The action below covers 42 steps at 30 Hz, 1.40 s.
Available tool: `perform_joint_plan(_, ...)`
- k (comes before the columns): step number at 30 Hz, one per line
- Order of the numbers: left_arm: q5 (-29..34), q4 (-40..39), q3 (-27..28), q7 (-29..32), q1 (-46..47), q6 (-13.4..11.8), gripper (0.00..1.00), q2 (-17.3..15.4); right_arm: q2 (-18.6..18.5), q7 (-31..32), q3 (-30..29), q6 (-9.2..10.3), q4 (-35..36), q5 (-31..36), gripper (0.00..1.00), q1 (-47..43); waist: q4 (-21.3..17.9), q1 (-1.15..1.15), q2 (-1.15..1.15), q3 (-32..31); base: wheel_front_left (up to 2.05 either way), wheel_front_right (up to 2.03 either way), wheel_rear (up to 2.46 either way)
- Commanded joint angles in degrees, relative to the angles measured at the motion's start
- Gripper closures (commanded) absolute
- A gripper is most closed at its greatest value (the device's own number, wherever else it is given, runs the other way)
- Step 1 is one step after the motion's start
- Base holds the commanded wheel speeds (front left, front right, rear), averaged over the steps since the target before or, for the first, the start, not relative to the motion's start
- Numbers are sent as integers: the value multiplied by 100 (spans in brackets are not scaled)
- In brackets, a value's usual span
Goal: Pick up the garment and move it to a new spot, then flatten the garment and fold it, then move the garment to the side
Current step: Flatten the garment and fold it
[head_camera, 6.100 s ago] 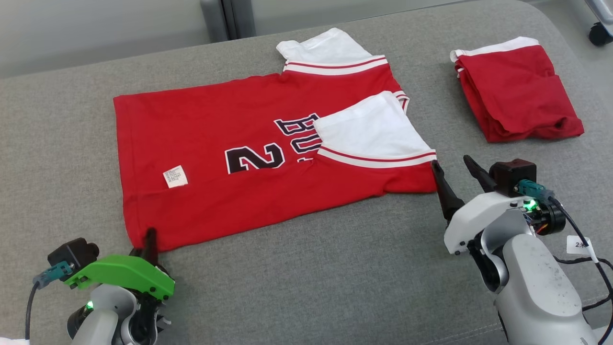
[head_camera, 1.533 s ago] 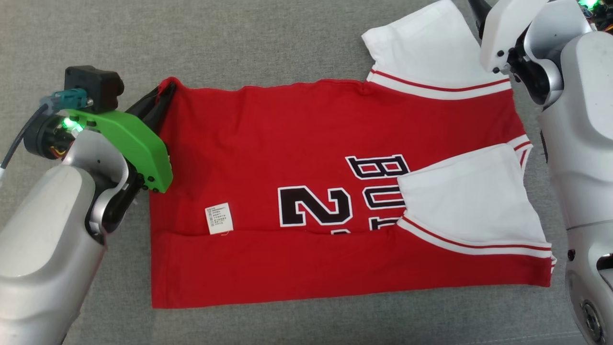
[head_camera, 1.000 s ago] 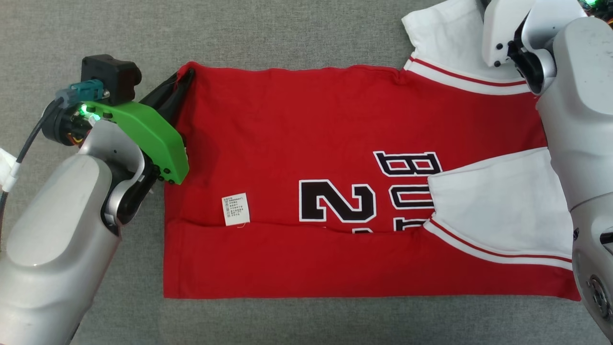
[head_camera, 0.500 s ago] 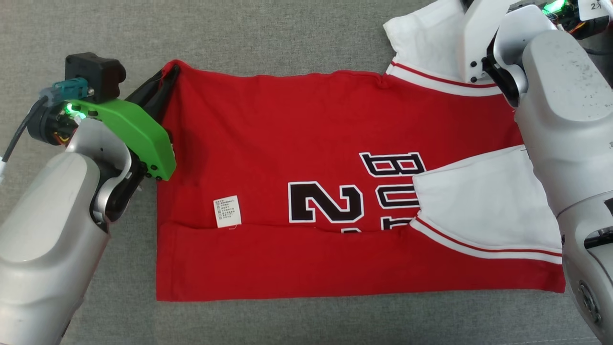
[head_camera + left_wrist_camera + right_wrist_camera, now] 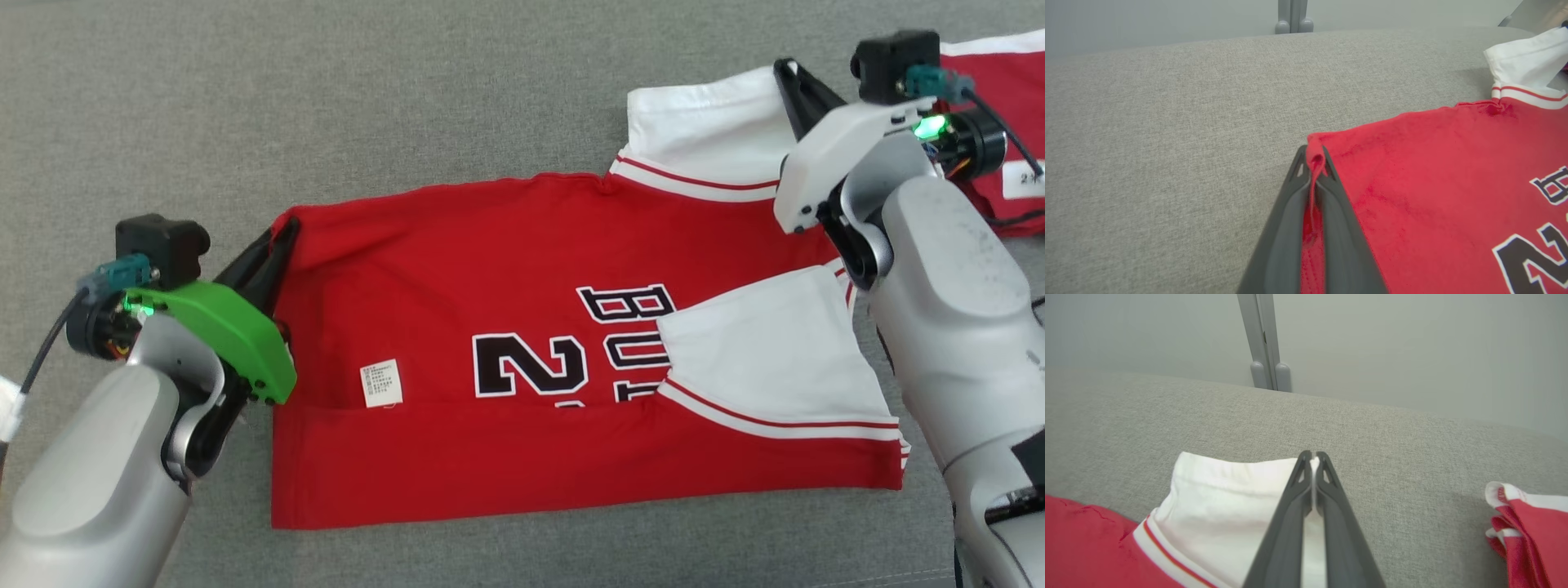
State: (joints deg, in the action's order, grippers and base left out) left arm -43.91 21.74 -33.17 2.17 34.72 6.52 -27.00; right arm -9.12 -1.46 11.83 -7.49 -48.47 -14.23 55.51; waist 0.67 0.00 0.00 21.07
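Note:
The garment (image 5: 457,278) is a red jersey with white sleeves and black lettering, spread on the grey cushion with its near long edge folded over. My left gripper (image 5: 287,229) is shut on the garment's far left corner (image 5: 1315,157), red cloth pinched between the dark fingers. My right gripper (image 5: 785,67) is shut on the far white sleeve (image 5: 1224,498), whose edge sits between the fingertips in the right wrist view. The near white sleeve (image 5: 767,351) lies folded over the chest.
A second folded red and white garment (image 5: 992,90) lies at the far right, also in the right wrist view (image 5: 1523,526). The grey cushion (image 5: 326,98) stretches beyond the jersey; a pale wall and a grey post (image 5: 1263,347) stand behind it.
My right gripper has closed on the far white sleeve. The head camera has shifted, so the jersey sits lower in the picture. The left gripper keeps its hold on the corner.

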Motion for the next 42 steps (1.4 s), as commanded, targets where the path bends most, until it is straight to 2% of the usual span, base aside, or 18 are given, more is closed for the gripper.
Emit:
perform_joint_plan(1,-58,-74,42,-82,-225,-52,100,-85,-38,-93,22,2,163,-108,100,-313,-170,0,0,-467,0,0,0)
perform_joint_plan(8,-255,-576,204,-416,-1078,-312,100,-203,-164,-101,-106,2,1549,-548,100,-1827,-248,0,0,-968,0,0,0)
perform_joint_plan(16,-501,-1121,289,-697,-1942,-536,100,-184,8,440,-573,2,3438,-344,100,-3451,-304,0,0,-1180,0,0,0)
perform_joint_plan(20,-596,-1064,330,-846,-2274,-633,100,-145,213,699,-860,2,3973,-227,100,-4098,-305,0,0,-1206,0,0,0)
perform_joint_plan(25,-724,-817,404,-1067,-2507,-653,100,-25,408,789,-1045,2,4233,-77,100,-4605,-315,0,0,-1224,0,0,0)
perform_joint_plan(26,-754,-759,404,-1106,-2544,-648,87,16,433,778,-1076,2,4254,-40,96,-4677,-319,0,0,-1230,0,0,0)
perform_joint_plan(27,-777,-727,409,-1139,-2580,-653,60,48,452,766,-1085,2,4263,-11,75,-4732,-322,0,0,-1235,0,0,0)
perform_joint_plan(28,-803,-699,419,-1196,-2625,-652,9,83,479,748,-1098,2,4275,26,46,-4799,-327,0,0,-1244,0,0,0)
perform_joint_plan(29,-843,-668,436,-1238,-2663,-643,0,114,499,725,-1124,2,4279,39,1,-4841,-332,0,0,-1251,0,0,0)
perform_joint_plan(35,-748,-632,521,-1550,-2962,-727,0,266,572,640,-1438,2,4325,93,0,-5176,-322,0,0,-1357,0,0,0)
perform_joint_plan(42,-549,-984,976,-1734,-3320,-961,0,570,608,715,-1791,2,4434,140,0,-5378,-245,0,0,-1547,0,0,0)
